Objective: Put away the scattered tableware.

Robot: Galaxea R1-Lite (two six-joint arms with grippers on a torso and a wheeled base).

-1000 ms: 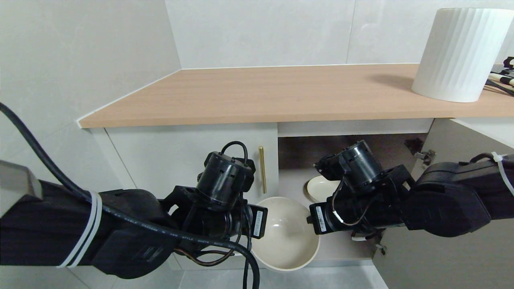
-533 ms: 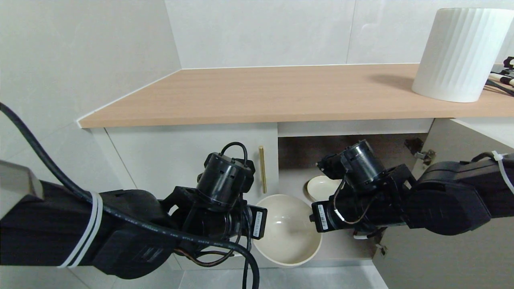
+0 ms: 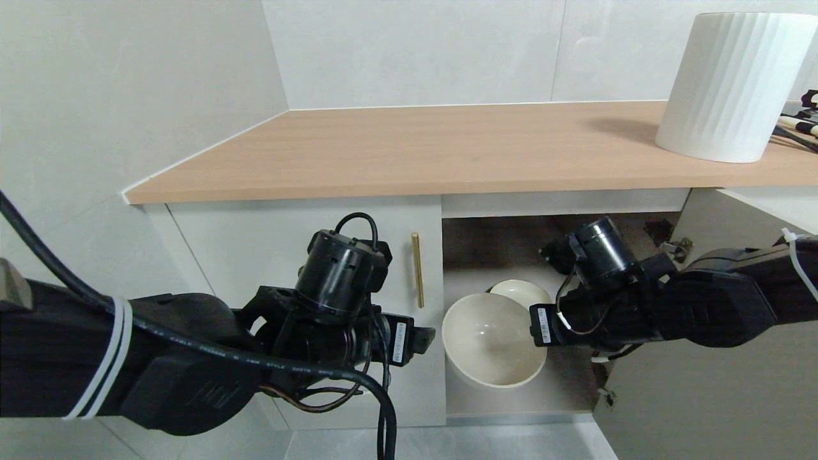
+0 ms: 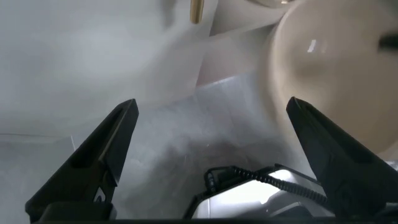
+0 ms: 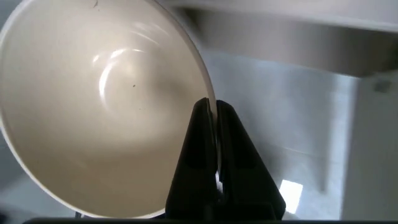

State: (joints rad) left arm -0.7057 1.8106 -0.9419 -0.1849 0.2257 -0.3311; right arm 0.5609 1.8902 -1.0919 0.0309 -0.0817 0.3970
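1. Left gripper [image 3: 418, 337] sits at the tip of the left arm, which lies roughly level in front of the closed white cabinet door [image 3: 287, 243]. Its two black fingers [image 4: 106, 155] are spread wide with nothing between them.
2. A slim brass bar handle [image 3: 417, 268] runs upright along that door's edge, just above the left gripper.
3. The round, glossy cream bowl [image 3: 492, 338] hangs in the air at the mouth of the open cabinet compartment [image 3: 486, 243]. It is tipped on its side so its hollow faces outward, near the left gripper but apart from it.
4. A smaller cream dish [image 3: 524, 291] rests on the compartment floor just behind the bowl, partly hidden by it.
5. The right gripper [image 3: 537, 322] pinches the bowl's right rim, one finger inside and one outside, pressed tight on it. The right arm comes in level from the right.
6. A tall white ribbed cylinder [image 3: 728, 83] stands on the light wooden countertop [image 3: 415, 147] at the far right.
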